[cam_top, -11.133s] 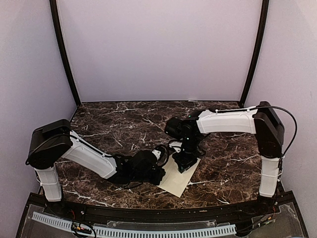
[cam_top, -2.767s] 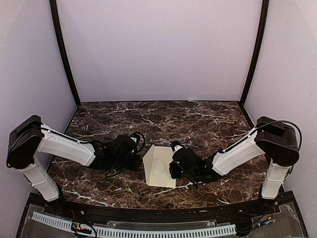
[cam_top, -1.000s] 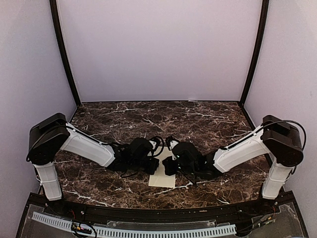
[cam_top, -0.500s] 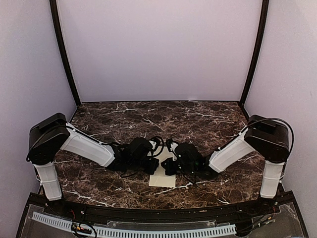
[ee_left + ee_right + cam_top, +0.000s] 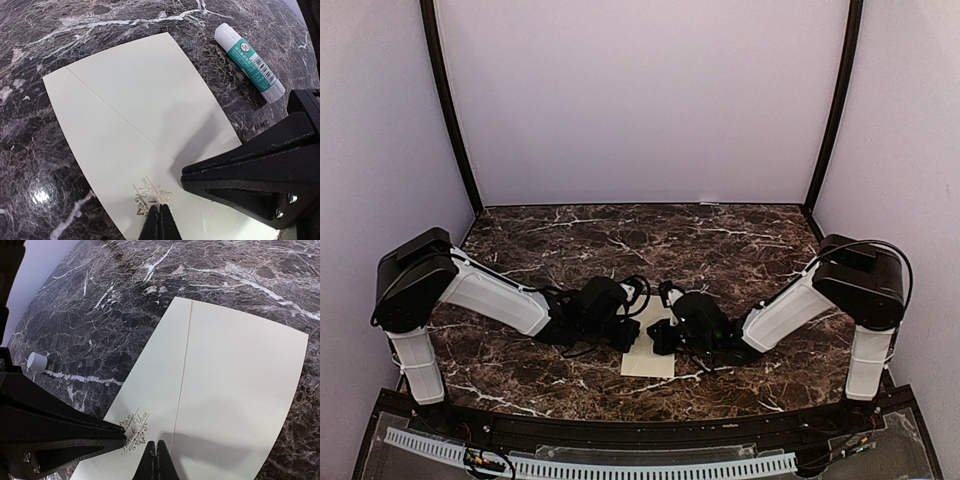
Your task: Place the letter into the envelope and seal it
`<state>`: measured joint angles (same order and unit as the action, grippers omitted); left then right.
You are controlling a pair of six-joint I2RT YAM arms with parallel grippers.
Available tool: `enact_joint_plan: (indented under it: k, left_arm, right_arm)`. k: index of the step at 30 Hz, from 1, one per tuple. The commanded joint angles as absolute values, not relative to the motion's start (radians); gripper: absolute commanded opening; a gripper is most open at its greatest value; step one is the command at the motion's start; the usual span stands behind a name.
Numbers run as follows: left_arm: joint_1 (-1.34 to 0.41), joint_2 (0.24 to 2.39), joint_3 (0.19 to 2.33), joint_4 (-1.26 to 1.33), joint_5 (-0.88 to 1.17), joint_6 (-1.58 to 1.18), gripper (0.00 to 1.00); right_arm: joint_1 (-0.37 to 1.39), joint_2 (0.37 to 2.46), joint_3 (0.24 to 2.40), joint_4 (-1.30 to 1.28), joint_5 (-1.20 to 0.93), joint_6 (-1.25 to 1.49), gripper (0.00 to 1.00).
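The cream envelope (image 5: 648,363) lies flat on the marble table between both arms, its pointed flap folded down. A gold "Thank You" emblem (image 5: 134,432) sits near the flap's tip. My left gripper (image 5: 160,207) is shut, its tips resting on the emblem (image 5: 150,194). My right gripper (image 5: 156,445) is shut too, its tips down on the flap just beside the emblem and the flap's edge. The two grippers meet tip to tip over the envelope's (image 5: 135,100) middle, left gripper (image 5: 632,338) and right gripper (image 5: 658,340). The letter is hidden from view.
A white glue stick with a green label (image 5: 250,62) lies on the marble just beyond the envelope's (image 5: 235,370) edge, its white cap (image 5: 37,361) lying apart on the envelope's other side. Dark veined table (image 5: 740,250) stretches behind to the lilac walls.
About three seconds ago the flap stood up and the grippers were apart at the envelope's sides; now it lies flat under both tips. In the last second both arms shifted slightly.
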<state>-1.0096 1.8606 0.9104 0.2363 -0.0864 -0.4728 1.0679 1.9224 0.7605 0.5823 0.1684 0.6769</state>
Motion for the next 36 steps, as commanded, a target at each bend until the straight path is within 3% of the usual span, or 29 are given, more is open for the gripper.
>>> enact_joint_plan:
  k: [1,18,36]
  left_arm:
    - [-1.023,1.813,0.932,0.213,-0.072,-0.462,0.0]
    - [-1.075,1.929,0.973,0.193,-0.183,-0.524,0.0]
    - [-1.207,1.853,0.824,0.114,-0.362,-0.657,0.0]
  right_arm:
    - [1.091,1.972,0.74,0.503,0.205,0.698,0.0]
    - [1.109,1.987,0.734,0.493,0.228,0.716,0.0]
    - [1.124,1.969,0.732,0.45,0.259,0.73,0.0]
